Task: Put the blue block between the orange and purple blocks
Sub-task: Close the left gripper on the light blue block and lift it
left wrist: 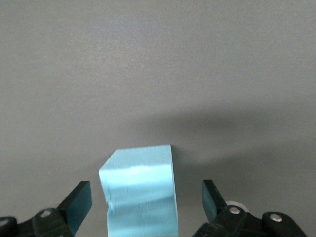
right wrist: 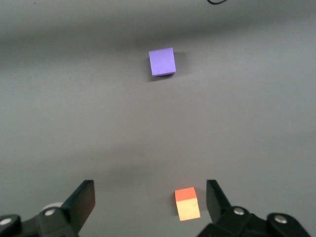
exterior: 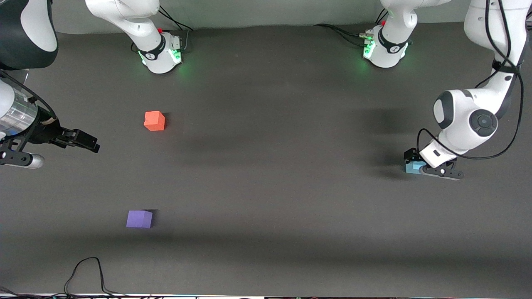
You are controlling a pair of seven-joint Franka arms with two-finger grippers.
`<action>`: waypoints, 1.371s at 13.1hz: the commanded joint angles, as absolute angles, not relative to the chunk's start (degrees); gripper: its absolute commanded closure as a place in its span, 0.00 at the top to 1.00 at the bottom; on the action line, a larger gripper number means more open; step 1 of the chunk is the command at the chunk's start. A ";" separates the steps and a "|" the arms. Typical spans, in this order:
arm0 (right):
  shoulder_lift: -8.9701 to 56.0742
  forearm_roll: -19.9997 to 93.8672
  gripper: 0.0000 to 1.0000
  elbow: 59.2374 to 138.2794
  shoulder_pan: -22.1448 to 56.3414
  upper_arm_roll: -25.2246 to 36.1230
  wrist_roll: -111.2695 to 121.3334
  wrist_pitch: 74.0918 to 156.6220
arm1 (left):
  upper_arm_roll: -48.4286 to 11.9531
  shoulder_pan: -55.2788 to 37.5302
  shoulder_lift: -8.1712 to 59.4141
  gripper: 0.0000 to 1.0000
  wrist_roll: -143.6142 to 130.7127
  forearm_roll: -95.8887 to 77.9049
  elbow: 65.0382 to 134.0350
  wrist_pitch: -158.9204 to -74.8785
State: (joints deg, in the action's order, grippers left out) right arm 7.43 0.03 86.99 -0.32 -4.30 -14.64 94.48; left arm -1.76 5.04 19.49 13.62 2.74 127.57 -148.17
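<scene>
The blue block [exterior: 412, 167] sits on the table at the left arm's end. My left gripper [exterior: 417, 165] is coming down above it, open, with a gap on each side between its pads and the block [left wrist: 140, 192]. The orange block [exterior: 154, 121] and the purple block [exterior: 139, 219] lie toward the right arm's end, with the purple one nearer the front camera. My right gripper [exterior: 92, 144] waits open and empty over the table's edge at that end. In the right wrist view [right wrist: 150, 197] it faces the orange block [right wrist: 187, 203] and the purple block [right wrist: 162, 61].
The dark grey table [exterior: 270, 187] carries only the three blocks. The arms' bases [exterior: 162, 54] [exterior: 384, 50] stand along the edge farthest from the front camera. A black cable [exterior: 87, 270] loops at the nearest edge.
</scene>
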 commanded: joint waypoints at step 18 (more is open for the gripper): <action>6.06 -0.09 1.00 88.51 -0.70 -3.87 -15.82 95.27 | -2.11 -1.03 17.23 0.57 -1.99 3.78 101.90 -111.66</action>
State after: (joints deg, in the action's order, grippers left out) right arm 7.42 0.03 87.02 -0.39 -3.64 -14.74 94.48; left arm -2.47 3.87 18.15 4.15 2.98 106.88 -118.60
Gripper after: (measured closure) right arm 0.000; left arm 0.432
